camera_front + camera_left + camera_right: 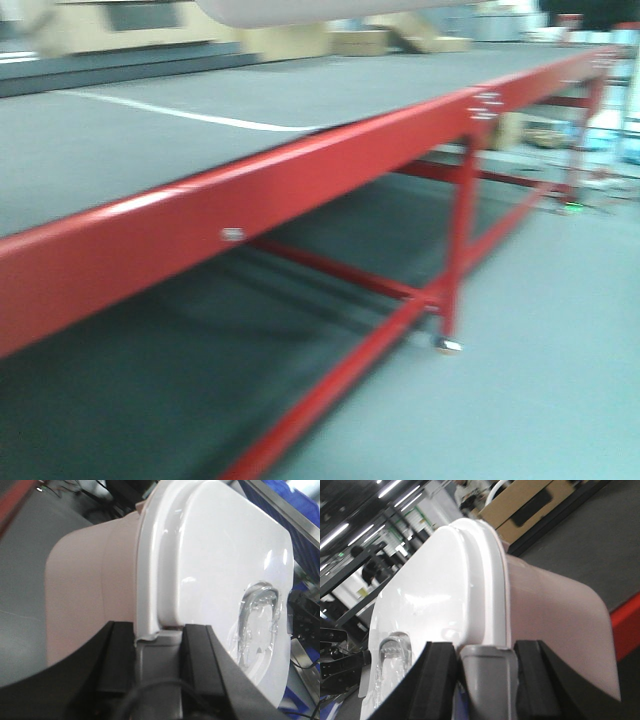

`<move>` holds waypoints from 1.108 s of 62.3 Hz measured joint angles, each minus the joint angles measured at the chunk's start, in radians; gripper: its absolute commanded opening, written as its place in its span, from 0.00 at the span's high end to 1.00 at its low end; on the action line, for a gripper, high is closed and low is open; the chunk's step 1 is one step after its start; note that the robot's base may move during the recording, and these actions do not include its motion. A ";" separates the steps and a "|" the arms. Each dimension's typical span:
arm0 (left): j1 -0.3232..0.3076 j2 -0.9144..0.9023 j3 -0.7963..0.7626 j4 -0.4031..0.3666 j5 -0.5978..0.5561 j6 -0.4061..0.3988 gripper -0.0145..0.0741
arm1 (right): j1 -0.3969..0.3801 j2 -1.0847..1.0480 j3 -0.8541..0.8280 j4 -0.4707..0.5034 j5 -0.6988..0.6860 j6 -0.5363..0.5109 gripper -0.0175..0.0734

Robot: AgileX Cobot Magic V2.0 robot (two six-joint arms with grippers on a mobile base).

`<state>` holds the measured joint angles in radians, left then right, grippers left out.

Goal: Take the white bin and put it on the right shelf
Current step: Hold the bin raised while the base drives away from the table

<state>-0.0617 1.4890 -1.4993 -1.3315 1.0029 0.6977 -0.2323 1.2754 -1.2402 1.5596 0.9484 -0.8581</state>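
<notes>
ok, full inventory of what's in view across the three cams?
white bin: one, pale pinkish-white, held between both grippers beside the table
lid: one, glossy white, on the bin
table: one, red frame with grey top, in front of the robot
cardboard boxes: at least two, brown, beyond the table's far side
blue crates: count unclear, blue, behind the bin in the left wrist view
left gripper: one, black fingers, shut on the bin's rim
right gripper: one, black fingers, shut on the bin's opposite rim
</notes>
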 measured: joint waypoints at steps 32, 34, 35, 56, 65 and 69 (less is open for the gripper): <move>0.000 0.000 0.000 0.000 0.000 0.000 0.98 | 0.000 0.000 0.000 0.000 0.000 0.000 0.74; 0.000 0.000 0.000 0.000 0.000 0.000 0.98 | 0.000 0.000 0.000 0.000 0.000 0.000 0.74; 0.000 0.000 0.000 0.000 0.000 0.000 0.98 | 0.000 0.000 0.000 0.000 0.000 0.000 0.74; 0.000 0.000 0.000 0.000 0.000 0.000 0.98 | 0.000 0.000 0.000 0.000 0.000 0.000 0.74; 0.000 0.000 0.000 0.000 0.000 0.000 0.98 | 0.000 0.000 0.000 0.000 0.000 0.000 0.74; 0.000 0.000 0.000 0.001 0.000 0.000 0.98 | 0.000 0.000 0.000 0.000 0.000 0.000 0.74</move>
<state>-0.0617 1.4890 -1.4993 -1.3308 1.0029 0.6977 -0.2323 1.2754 -1.2402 1.5596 0.9484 -0.8581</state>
